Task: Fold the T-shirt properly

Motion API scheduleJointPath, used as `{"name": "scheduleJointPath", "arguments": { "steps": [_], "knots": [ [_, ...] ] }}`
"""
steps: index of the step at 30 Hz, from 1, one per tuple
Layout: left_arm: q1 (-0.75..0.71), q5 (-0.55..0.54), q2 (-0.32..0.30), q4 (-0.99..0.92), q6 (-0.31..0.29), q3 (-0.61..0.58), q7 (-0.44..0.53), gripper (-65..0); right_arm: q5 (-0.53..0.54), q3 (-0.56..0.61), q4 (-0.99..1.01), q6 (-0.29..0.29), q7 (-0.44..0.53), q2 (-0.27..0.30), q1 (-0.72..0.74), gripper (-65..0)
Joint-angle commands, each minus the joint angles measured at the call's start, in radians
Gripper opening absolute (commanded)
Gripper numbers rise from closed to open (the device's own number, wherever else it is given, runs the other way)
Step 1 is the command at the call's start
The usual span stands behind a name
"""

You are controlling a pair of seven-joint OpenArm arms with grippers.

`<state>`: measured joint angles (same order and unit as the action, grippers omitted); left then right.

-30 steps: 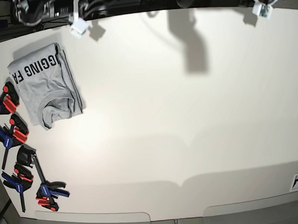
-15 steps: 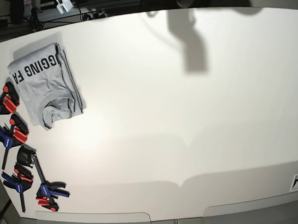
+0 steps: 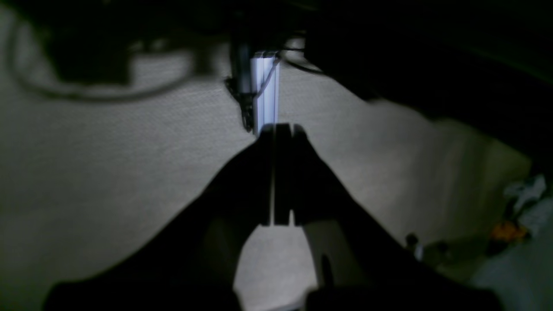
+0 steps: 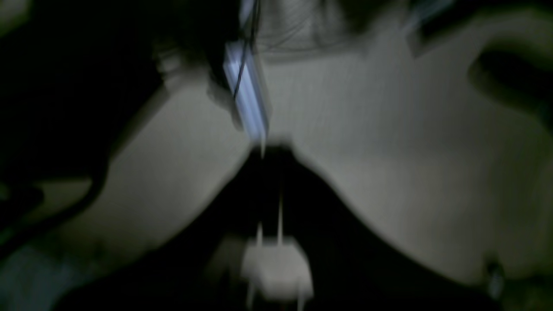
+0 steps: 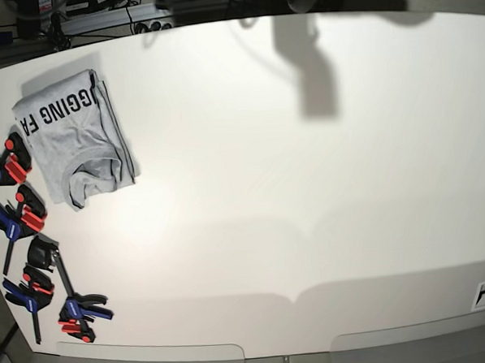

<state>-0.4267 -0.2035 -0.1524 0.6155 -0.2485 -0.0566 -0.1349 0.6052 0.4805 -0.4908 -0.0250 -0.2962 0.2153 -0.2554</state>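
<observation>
The grey T-shirt point(image 5: 73, 137) lies folded into a compact bundle at the far left of the white table point(image 5: 292, 187), black lettering facing up. Neither arm shows in the base view. In the left wrist view my left gripper point(image 3: 278, 129) is shut, its dark fingers pressed together with nothing between them, above the dim floor. The right wrist view is blurred; my right gripper point(image 4: 276, 149) appears there as a dark closed wedge holding nothing. Both grippers are far from the shirt.
Several red, blue and black clamps point(image 5: 31, 258) line the table's left edge below the shirt. Dark equipment and cables sit behind the far edge point(image 5: 95, 10). A pale aluminium post point(image 3: 265, 90) stands ahead of the left gripper.
Both arms have withdrawn past the table's far edge: the white gripper parts seen at the top left and top right a second ago are gone from the base view. The shirt has not moved.
</observation>
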Motion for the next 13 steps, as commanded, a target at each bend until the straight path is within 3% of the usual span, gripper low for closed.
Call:
{"name": "scheduleJointPath", "arguments": {
  "steps": [1, 6, 13],
  "knots": [
    [0.010, -0.002, -0.002, -0.020, 0.004, 0.002, 0.013, -65.0, -0.003, 0.024, 0.035, 0.017, 0.003, -0.013, 0.024, -65.0],
    [0.083, 0.051, 0.011, -0.098, 0.006, 0.002, 0.036, -65.0, 0.000, 0.099, 0.178, 0.027, 0.028, -0.089, 0.140, -65.0],
    [0.097, 0.083, 0.018, -0.105, 0.006, 0.002, 0.076, -65.0, 0.090, 0.098, 0.193, 0.034, 0.028, -0.100, 0.189, -65.0]
  ]
}}
